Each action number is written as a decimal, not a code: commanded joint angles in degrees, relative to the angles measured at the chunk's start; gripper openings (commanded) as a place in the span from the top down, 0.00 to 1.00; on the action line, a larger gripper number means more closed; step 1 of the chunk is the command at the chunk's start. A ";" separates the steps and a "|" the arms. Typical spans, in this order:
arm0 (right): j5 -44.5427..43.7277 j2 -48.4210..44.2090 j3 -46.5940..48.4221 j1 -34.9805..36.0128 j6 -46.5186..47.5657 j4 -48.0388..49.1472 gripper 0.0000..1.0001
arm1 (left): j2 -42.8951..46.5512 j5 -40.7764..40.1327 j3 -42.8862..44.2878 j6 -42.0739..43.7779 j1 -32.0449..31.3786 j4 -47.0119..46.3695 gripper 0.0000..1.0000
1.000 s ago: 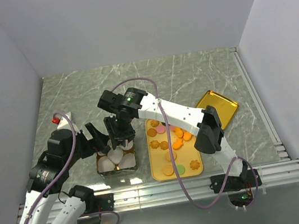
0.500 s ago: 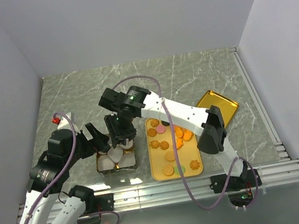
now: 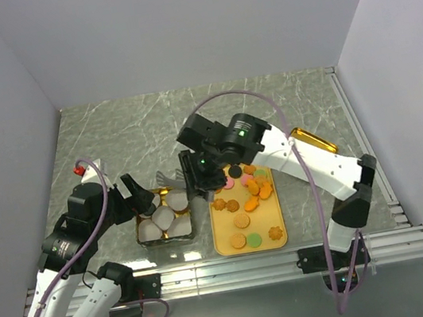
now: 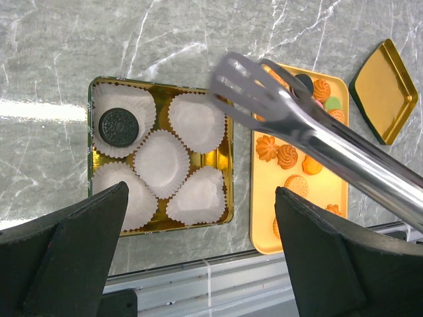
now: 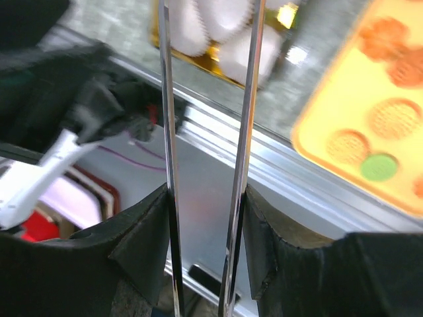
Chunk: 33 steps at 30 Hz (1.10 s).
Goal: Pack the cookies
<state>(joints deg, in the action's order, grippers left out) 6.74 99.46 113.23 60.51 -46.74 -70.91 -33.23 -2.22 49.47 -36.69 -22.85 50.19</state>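
The cookies [image 3: 246, 197] lie on an orange tray [image 3: 233, 243]: tan rounds, orange-brown flowers, and pink, green and dark discs. One dark chocolate cookie [image 4: 119, 127] sits in the far-left paper cup of the gold tin [image 4: 228, 168]. My right gripper [image 3: 204, 174] is shut on metal tongs [image 4: 264, 99]. Their empty tips hang above the tin's far edge. In the right wrist view the tong arms [image 5: 250, 99] run between my fingers [image 5: 274, 231]. My left gripper [image 4: 201, 198] is open and empty above the tin's left side; it also shows in the top view [image 3: 139, 198].
Several white paper cups [image 4: 162, 158] fill the tin. A gold lid [image 3: 311, 151] lies to the right of the tray; it also shows in the left wrist view [image 4: 383, 92]. An aluminium rail [image 3: 229, 272] runs along the near table edge. A red-tipped object [image 3: 80, 169] sits far left.
My right arm has swung right and raised the tongs from over the tin's cups towards the tray. The left arm has not moved.
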 commanded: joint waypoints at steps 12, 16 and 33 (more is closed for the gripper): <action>-8.76 -29.39 -35.43 -13.22 -0.19 -0.72 0.49 | -1.48 0.81 -0.17 0.48 -0.18 -2.21 0.01; -9.03 -32.31 -40.01 -15.95 0.51 -0.80 0.49 | -2.01 1.78 -0.17 0.83 -0.18 -2.38 0.00; -7.80 -29.94 -42.74 -16.30 2.18 -0.98 0.49 | -2.27 1.34 -0.17 0.65 -0.18 -2.29 0.01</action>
<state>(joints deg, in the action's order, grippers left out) -0.67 69.12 71.13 44.40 -45.36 -72.60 -35.83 -1.32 49.12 -36.64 -22.85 49.98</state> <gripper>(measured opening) 0.513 0.995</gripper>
